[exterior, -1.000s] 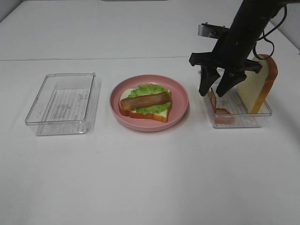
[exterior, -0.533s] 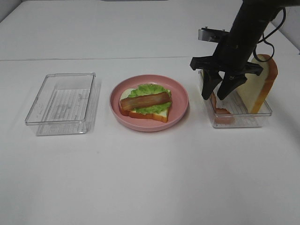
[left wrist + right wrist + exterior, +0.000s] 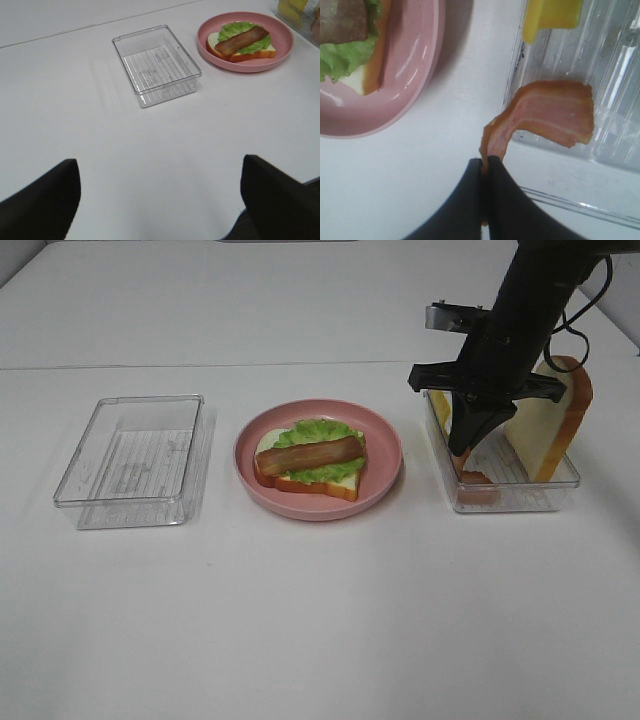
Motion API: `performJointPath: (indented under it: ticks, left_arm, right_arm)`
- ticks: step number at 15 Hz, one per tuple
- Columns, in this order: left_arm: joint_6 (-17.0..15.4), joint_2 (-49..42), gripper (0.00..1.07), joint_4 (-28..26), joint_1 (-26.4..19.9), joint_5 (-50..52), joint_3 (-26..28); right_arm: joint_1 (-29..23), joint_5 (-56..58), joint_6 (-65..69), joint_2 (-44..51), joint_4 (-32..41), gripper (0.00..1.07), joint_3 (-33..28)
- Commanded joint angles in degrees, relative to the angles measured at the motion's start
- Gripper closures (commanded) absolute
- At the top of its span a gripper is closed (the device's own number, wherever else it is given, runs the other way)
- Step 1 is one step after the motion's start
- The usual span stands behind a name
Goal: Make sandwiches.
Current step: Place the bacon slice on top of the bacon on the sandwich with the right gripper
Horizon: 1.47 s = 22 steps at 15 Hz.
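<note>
where the white table (image 3: pixel 320 640) runs nearest the high camera, the left gripper (image 3: pixel 160 200) hangs over it, released, its two dark fingers (image 3: pixel 40 200) spread wide apart. further back, three things sit in a row across the table. on the left is a clear rectangular tray (image 3: pixel 128 502), well apart from the rest. in the middle is a round pink plate (image 3: pixel 318 508) that carries the half-built sandwich (image 3: pixel 312 462): a white bread slice (image 3: pixel 335 485) with orange-brown crust at the bottom, a ruffled green lettuce leaf (image 3: pixel 320 430) on it, and one reddish-brown bacon strip (image 3: pixel 310 454) laid across the top. on the right, just beside the plate, stands a second clear tray (image 3: pixel 510 498). the right gripper (image 3: pixel 462 448) reaches down at this tray's plate-side wall, its jaws clenched flat together on the narrow end of a second bacon strip (image 3: pixel 545 112). that strip bends away from the fingertips and its broad end spreads over the ribbed tray floor, though whether it rests there or hangs just above is hard to tell. a yellow cheese slice (image 3: pixel 551 15) sits in the same tray beyond the strip, near the far end. at the tray's outer side an upright bread slice (image 3: pixel 555 425) leans tilted, behind the dark right arm (image 3: pixel 525 300).
</note>
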State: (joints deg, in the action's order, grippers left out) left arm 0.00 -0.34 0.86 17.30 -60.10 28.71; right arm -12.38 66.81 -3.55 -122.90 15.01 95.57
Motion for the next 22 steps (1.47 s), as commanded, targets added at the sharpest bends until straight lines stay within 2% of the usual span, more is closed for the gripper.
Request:
performJointPath:
  ticks: [1,3,7,10,11,12,13,18,22]
  left_arm:
    - [0.0,-1.09,0.24,0.17,0.0,0.57,-0.06]
    - [0.0,-1.09,0.24,0.17,0.0,0.57,-0.06]
    - [0.0,-1.15,0.24,0.17,0.0,0.57,-0.06]
    - [0.0,-1.15,0.24,0.17,0.0,0.57,-0.06]
    - [0.0,-1.15,0.24,0.17,0.0,0.57,-0.06]
    - [0.0,-1.15,0.24,0.17,0.0,0.57,-0.06]
    - [0.0,-1.15,0.24,0.17,0.0,0.57,-0.06]
    - [0.0,-1.15,0.24,0.17,0.0,0.57,-0.06]
    - [0.0,-1.15,0.24,0.17,0.0,0.57,-0.06]
  right_arm:
    - [-0.17,4.35,-0.06,-0.23,-0.11,1.07,2.23]
    - [-0.17,7.33,0.0,0.29,1.03,1.07,5.56]
    - [-0.4,7.22,-0.57,5.5,7.91,1.07,6.53]
    - [-0.4,6.25,-8.14,8.65,18.22,1.07,6.53]
    - [-0.4,6.25,-8.14,8.65,18.22,1.07,6.53]
    - [-0.52,5.67,-12.61,8.31,27.22,1.07,6.53]
    - [-1.2,4.93,-13.75,7.73,30.08,1.07,6.53]
    - [-8.14,-8.48,-18.05,5.16,33.63,1.07,6.42]
    - [-11.57,-17.99,-18.05,-0.06,40.74,1.07,6.42]
